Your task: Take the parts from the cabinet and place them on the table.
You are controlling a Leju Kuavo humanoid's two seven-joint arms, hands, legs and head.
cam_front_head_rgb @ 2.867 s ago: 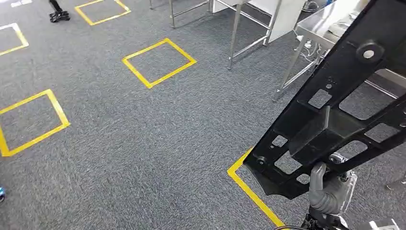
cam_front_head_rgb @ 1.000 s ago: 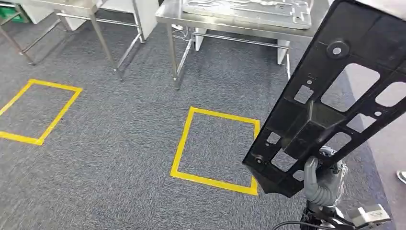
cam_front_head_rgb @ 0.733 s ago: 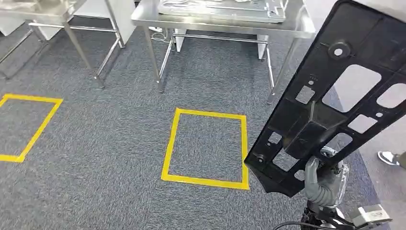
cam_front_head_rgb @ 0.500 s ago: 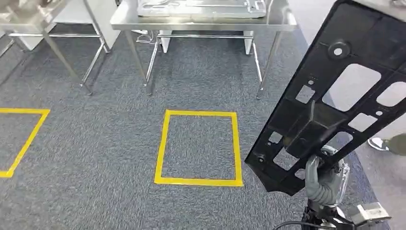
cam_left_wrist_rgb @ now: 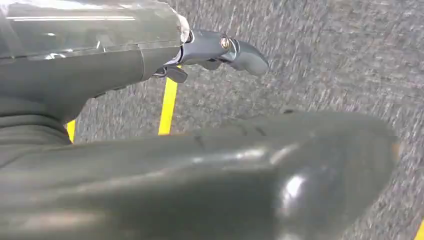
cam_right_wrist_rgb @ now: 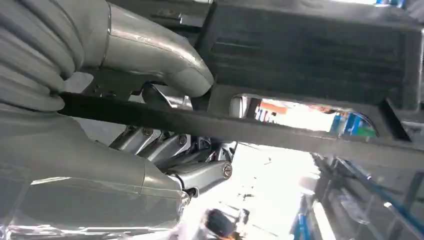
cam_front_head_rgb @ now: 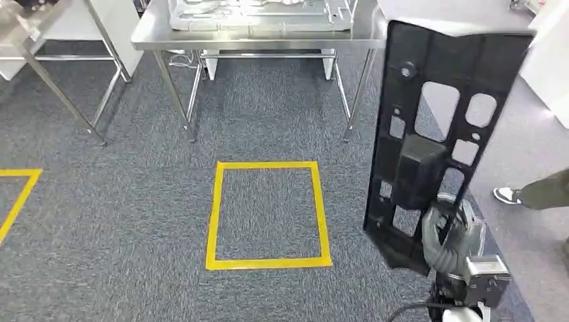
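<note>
head view: the right hand (cam_front_head_rgb: 448, 243) sits at the lower right of the frame, its grey thumb and fingers wrapped around the lower edge of a black panel (cam_front_head_rgb: 429, 134) and clamped on it. the forearm rises from the bottom edge with the wrist straight under the part. the black panel stands nearly upright, its long axis running from the hand at the lower right up to the top right of the frame, leaning slightly right at the top; its cut-out windows and a boxy raised block face the camera. a steel table (cam_front_head_rgb: 268, 37) stands along the top centre, carrying a pale metal part (cam_front_head_rgb: 258, 13). a yellow tape square (cam_front_head_rgb: 267, 213) lies on the grey carpet (cam_front_head_rgb: 121, 201) in the middle of the frame, below the table. a person's shoe (cam_front_head_rgb: 506, 195) and trouser leg show at the right edge.

left wrist view: the left hand (cam_left_wrist_rgb: 220, 50) holds nothing, its dark fingers apart and stretched out over blurred carpet crossed by a yellow tape line (cam_left_wrist_rgb: 167, 105).

right wrist view: the thumb lies on one face of a thin black rib of the panel, the darker fingers (cam_right_wrist_rgb: 170, 150) curl on the other face, pinching it between them. the rest of the panel fills the upper part of the frame.
</note>
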